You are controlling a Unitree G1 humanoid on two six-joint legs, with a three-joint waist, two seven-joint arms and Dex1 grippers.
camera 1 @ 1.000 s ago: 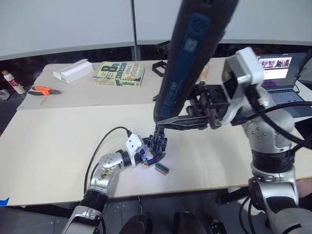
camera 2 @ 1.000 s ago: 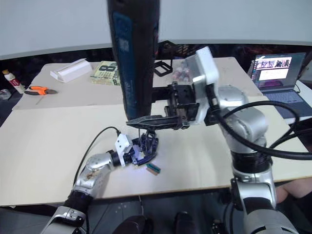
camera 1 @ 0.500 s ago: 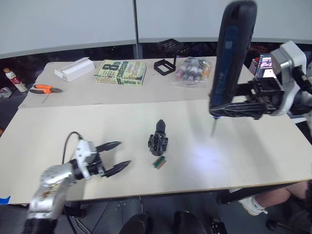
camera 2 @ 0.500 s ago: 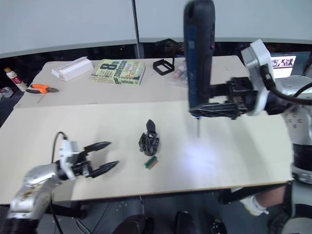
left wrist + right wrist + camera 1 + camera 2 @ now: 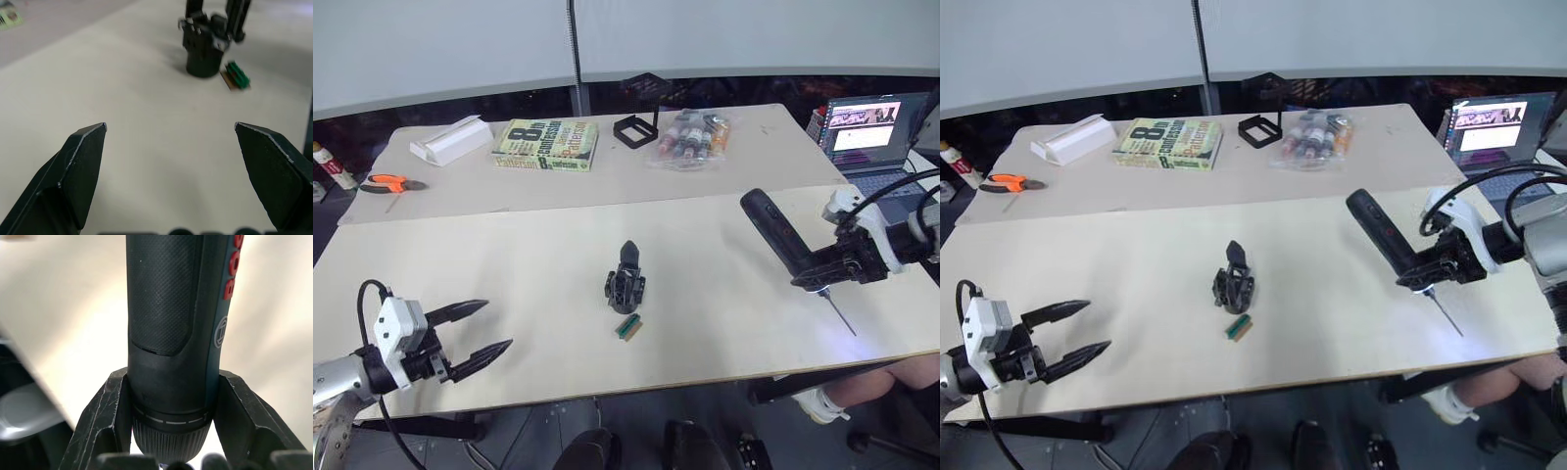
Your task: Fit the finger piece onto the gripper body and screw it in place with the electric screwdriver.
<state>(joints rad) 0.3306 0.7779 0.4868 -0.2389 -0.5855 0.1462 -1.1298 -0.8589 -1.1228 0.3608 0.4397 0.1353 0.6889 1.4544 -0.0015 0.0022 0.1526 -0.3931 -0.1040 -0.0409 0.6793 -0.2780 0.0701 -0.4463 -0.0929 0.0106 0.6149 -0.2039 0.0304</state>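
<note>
Grippers are noted first, nearest the table's front edge. The left gripper (image 5: 480, 328) is seen at the near left corner of the table (image 5: 509, 264), fingers spread wide apart with nothing between them — in the left wrist view the two black fingertips (image 5: 90, 142) frame bare tabletop, with the gripper body (image 5: 208, 46) farther off between them. The right gripper (image 5: 822, 274) is held at the right side of the table, its fingers clamped on the electric screwdriver (image 5: 781, 238) near the bit end. The screwdriver is tilted, its thick black barrel leaning up and toward the table's middle, its thin metal bit (image 5: 840, 315) slanting down toward the near right edge. In the right wrist view the barrel is seen gripped on both sides by the finger pads (image 5: 102, 416).

Mid-table: the gripper body (image 5: 626, 279) stands upright, well apart from both grippers, with a black pointed piece sticking up from its top. Whether this is the finger piece cannot be told. A small green block (image 5: 628, 326) lies just beside it, on the near side, not touching.

Far side — orange-handled pliers (image 5: 386, 182) at the left, then a white box (image 5: 450, 140), a book (image 5: 543, 144), a black frame (image 5: 634, 128), a clear bag of small bottles (image 5: 690, 137), and an open laptop (image 5: 871, 132) at the right.
</note>
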